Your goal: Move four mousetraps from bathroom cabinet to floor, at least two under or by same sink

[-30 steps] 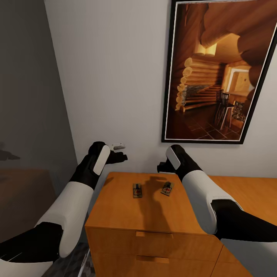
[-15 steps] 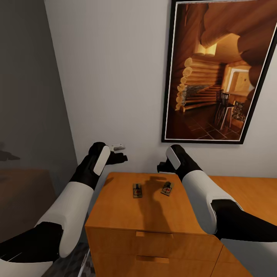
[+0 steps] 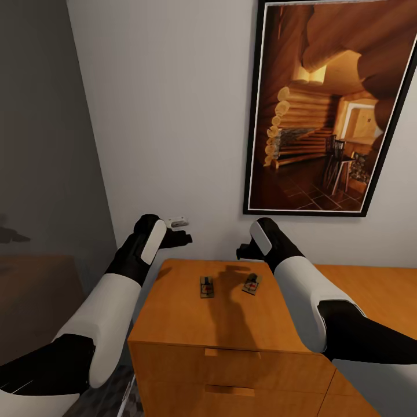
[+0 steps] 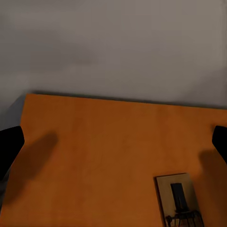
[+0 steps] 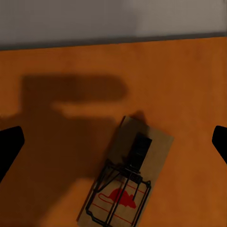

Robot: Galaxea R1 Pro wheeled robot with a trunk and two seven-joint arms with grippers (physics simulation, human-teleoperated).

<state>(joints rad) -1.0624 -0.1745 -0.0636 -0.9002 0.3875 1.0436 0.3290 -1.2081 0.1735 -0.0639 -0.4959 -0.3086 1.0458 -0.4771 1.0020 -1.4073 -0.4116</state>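
Two mousetraps lie flat on the top of the orange-brown cabinet [image 3: 174,315], one to the left [image 3: 207,286] and one to the right [image 3: 252,284]. My left gripper [image 3: 178,236] hovers above the cabinet's back left corner, open, and the left mousetrap [image 4: 179,205] shows beyond its wide-apart fingers [image 4: 9,146]. My right gripper [image 3: 243,252] hangs open just above and behind the right mousetrap [image 5: 127,177], whose red mouse print and wire bar are plain to see. Neither gripper touches a trap. The other two mousetraps and the sink are out of view.
The cabinet stands against a pale wall with a large framed log-cabin picture [image 3: 330,110] above it. A small white fitting [image 3: 176,220] sits by my left gripper. A dark grey panel [image 3: 40,145] stands on the left. A strip of patterned floor [image 3: 110,399] shows beside the cabinet.
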